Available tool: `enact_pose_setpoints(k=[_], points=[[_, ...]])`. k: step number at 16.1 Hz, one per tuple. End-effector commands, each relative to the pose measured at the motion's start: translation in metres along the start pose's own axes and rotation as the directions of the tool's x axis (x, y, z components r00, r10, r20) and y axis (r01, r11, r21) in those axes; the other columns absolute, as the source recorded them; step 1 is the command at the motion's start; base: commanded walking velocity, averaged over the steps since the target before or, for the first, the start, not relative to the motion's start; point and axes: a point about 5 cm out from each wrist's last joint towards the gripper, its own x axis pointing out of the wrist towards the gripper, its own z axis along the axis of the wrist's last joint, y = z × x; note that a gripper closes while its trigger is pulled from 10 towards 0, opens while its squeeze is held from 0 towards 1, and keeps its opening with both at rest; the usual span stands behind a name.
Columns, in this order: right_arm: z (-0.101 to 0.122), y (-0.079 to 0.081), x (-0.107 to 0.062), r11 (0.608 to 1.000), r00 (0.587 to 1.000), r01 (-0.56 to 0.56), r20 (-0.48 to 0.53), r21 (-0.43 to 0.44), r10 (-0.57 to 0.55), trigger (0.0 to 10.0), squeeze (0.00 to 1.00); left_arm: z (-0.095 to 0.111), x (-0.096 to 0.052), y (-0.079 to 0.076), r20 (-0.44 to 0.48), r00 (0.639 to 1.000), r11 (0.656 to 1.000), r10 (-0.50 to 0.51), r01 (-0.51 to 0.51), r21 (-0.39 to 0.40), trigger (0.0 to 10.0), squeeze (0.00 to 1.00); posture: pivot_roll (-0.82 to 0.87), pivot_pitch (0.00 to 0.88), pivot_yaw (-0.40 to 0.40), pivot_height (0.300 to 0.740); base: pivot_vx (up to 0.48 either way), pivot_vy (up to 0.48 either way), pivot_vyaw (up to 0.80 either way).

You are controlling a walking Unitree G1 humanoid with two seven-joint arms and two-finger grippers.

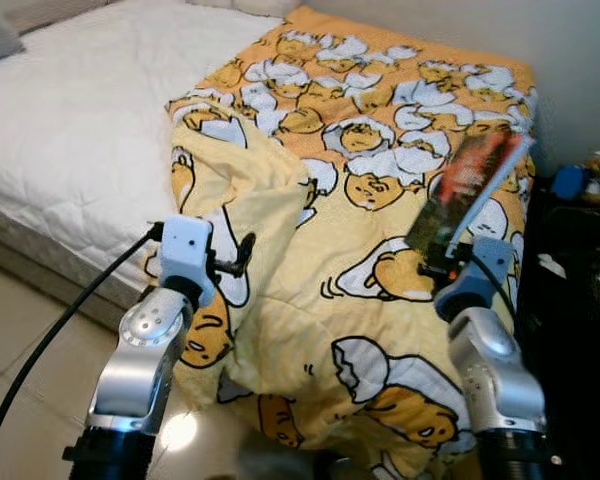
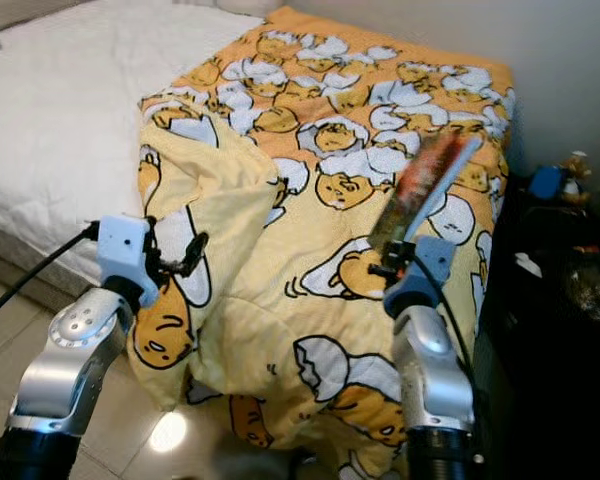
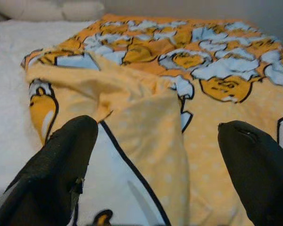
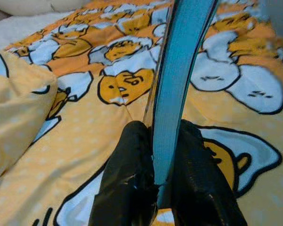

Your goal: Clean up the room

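Book (image 1: 472,190), thin, with a dark red-and-black cover and a pale blue edge, held tilted above the foot end of the bed, its upper end leaning to the robot's right. The right gripper (image 4: 160,155) pinches its lower end; in the right wrist view both black fingers (image 4: 127,179) press against the blue edge from either side. The right arm (image 1: 490,370) rises from the lower frame with the forearm nearly upright, wrist raised toward the bed.

Beneath the book lies a yellow-orange blanket (image 1: 370,150) printed with egg-yolk cartoon figures; its near corner is folded back, showing a paler dotted underside, and its lower part hangs toward the tiled floor (image 1: 20,330). The left gripper (image 3: 155,155) has its fingers spread wide, just above the folded portion without touching it; the left arm (image 1: 145,350) is bent upward, a black cable trailing from its wrist.

To the robot's left, a white quilted mattress (image 1: 80,130). The wrist views add pale pillows (image 3: 47,9) at the bed's far end. The eye views alone show a dark side table (image 1: 580,270) at right bearing small blurred objects.
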Motion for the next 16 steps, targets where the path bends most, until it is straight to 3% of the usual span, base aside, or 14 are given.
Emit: enact_pose_setpoints(k=[1, 3, 16], points=[[0.010, 0.011, 0.002, 0.999, 0.998, -0.041, 0.044, 0.002, 0.041, 10.0, 0.00, -0.001, 0.001, 0.003, -0.013, 1.000, 1.000, 0.012, -0.012, 0.008, 10.0, 0.18, 0.10, 0.000, -0.043, 0.740, 0.000, 0.337, -0.78], [0.011, 0.016, 0.004, 0.997, 0.997, -0.074, 0.039, 0.036, 0.072, 10.0, 0.00, -0.001, 0.002, 0.005, -0.026, 1.000, 1.000, 0.015, -0.015, 0.017, 10.0, 0.17, 0.09, 0.000, -0.041, 0.740, 0.000, 0.334, -0.78], [0.004, 0.015, 0.002, 0.998, 0.998, -0.062, 0.018, 0.005, 0.062, 10.0, 0.00, 0.003, 0.002, 0.015, -0.005, 0.998, 0.998, 0.060, -0.060, 0.034, 10.0, 0.18, 0.10, 0.000, -0.032, 0.740, 0.000, 0.334, -0.78]])
